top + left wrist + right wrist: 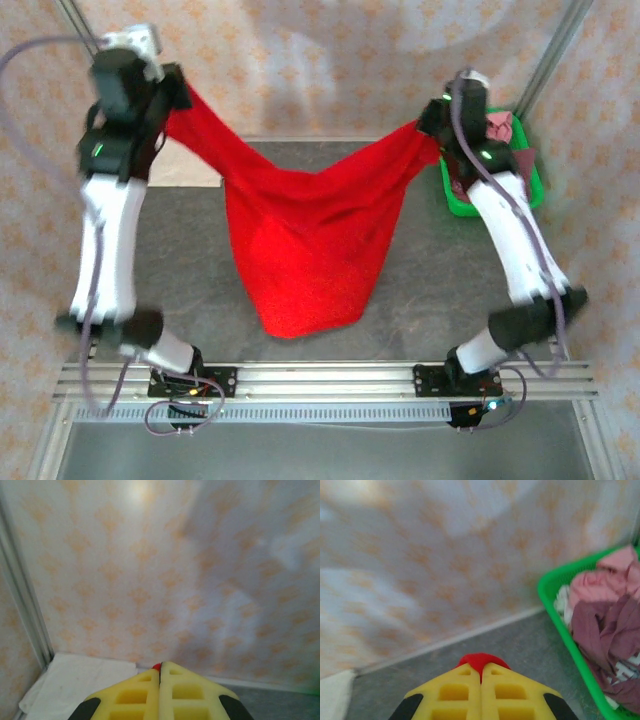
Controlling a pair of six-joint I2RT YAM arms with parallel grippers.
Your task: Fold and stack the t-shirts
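Holding the red tee (310,240) stretched mid-air above the table (180,250), one corner pinched tight in the left gripper (172,100), another in the right gripper (435,125), hem sagging low; liable to lose it from such thin bites, or land it creased if lowered unevenly.

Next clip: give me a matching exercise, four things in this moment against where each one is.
1 red t-shirt
2 green basket
3 white cloth
4 maroon shirt

a crumpled inside the basket
b hanging between the left tool and the right tool
c far right of the table
d flat at the table's far left

Pairs: 1-b, 2-c, 3-d, 4-a
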